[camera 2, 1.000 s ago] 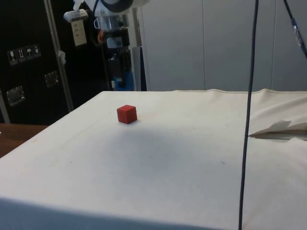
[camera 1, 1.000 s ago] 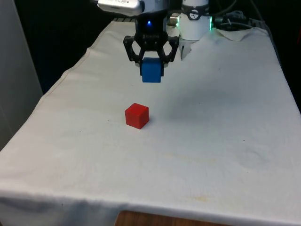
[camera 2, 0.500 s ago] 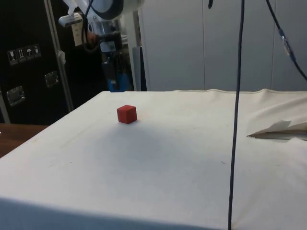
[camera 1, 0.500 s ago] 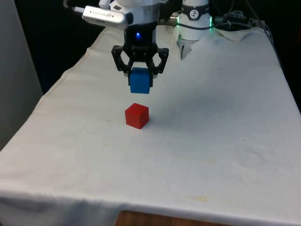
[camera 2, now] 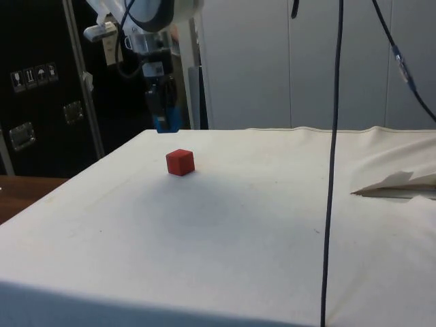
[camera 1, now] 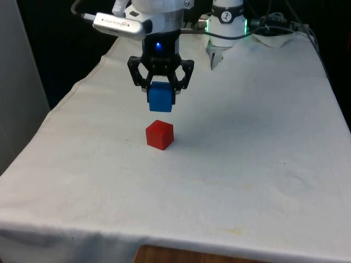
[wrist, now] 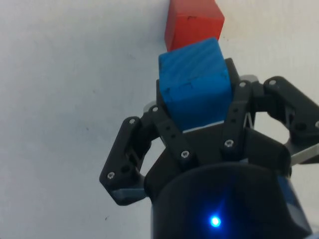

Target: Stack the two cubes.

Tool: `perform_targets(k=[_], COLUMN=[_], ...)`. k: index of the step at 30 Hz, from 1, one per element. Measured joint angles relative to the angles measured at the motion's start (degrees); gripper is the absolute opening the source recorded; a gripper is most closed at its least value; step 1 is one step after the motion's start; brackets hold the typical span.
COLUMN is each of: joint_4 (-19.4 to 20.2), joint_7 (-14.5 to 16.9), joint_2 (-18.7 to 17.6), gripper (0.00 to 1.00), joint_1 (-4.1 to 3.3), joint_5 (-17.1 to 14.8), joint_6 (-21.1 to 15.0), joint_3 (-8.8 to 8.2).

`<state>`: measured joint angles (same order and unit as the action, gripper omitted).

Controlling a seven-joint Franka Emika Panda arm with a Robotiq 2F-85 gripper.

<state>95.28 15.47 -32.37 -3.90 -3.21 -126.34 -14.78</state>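
Observation:
A red cube rests on the white cloth near the table's middle, also the red cube in the side view and the red cube in the wrist view. My gripper hangs in the air just behind and above it, shut on a blue cube. The blue cube sits between the black fingers, its upper edge overlapping the red cube's near side in the wrist view. In the side view the gripper with the blue cube is a little left of the red one, well off the cloth.
A crumpled fold of cloth lies at the side view's right. Black cables hang down in front of the side camera. The robot's white base stands at the table's far end.
My gripper has carried the blue cube towards the front view's left and downward, closer to the red cube. The red cube has stayed in place.

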Motion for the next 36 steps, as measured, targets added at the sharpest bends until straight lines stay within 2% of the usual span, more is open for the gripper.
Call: perform_targets(k=[9,14,21,30,36], joint_4=[0.46,2.52,4.58,5.16,5.16], joint_7=[0.0,0.0,0.17,0.23,0.34], joint_2=[-0.92,-1.26,-1.55,-2.06,-2.46], gripper=[0.0,0.0,0.0,0.0,0.0], joint_1=[0.11,0.11,0.11,0.11,0.4], joint_5=[-0.06,-0.29,-0.86,-1.03,-1.09], joint_6=[-2.46,-6.47,-9.85,-11.06,-11.06], joint_3=[-0.06,0.0,0.0,-0.06,-0.11])
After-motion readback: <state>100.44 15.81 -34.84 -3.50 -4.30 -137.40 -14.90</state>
